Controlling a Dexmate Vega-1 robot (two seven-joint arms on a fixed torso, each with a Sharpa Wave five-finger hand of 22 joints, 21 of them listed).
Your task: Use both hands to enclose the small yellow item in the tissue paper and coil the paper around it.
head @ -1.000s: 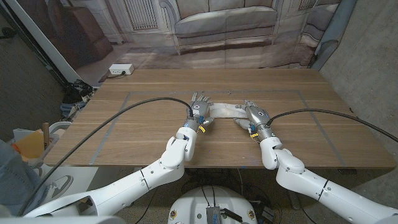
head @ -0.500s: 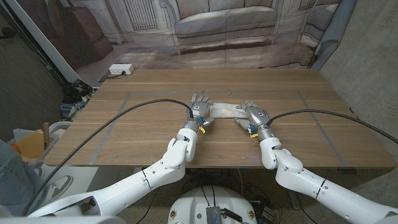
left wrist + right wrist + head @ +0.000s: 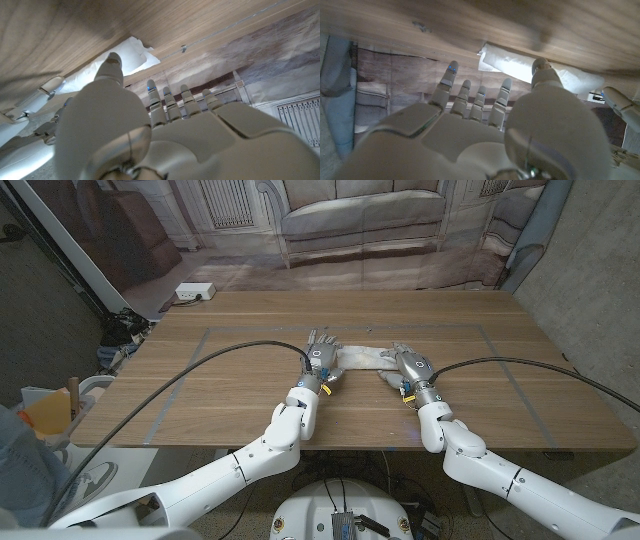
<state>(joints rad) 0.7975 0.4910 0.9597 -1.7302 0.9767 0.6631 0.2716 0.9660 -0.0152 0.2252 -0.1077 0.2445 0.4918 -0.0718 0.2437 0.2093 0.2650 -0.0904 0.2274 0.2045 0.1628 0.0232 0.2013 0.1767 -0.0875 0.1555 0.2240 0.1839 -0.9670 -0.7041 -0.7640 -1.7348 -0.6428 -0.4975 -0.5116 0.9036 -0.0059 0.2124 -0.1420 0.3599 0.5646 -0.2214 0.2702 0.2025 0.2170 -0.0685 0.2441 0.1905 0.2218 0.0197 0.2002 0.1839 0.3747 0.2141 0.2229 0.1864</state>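
The white tissue paper (image 3: 362,357) lies as a crumpled, rolled strip at the middle of the wooden table (image 3: 230,395), between my two hands. My left hand (image 3: 322,358) sits over its left end, fingers stretched out and apart. In the left wrist view the tissue paper (image 3: 127,57) reaches to the thumb tip of my left hand (image 3: 165,135). My right hand (image 3: 410,366) sits at the right end, fingers also spread. In the right wrist view the thumb of my right hand (image 3: 470,130) touches the tissue paper (image 3: 520,65). The yellow item is hidden.
A thin taped rectangle (image 3: 190,370) marks the table's working area around both hands. Black cables (image 3: 230,352) run from each wrist over the table. A white power strip (image 3: 194,292) lies on the table's far left corner.
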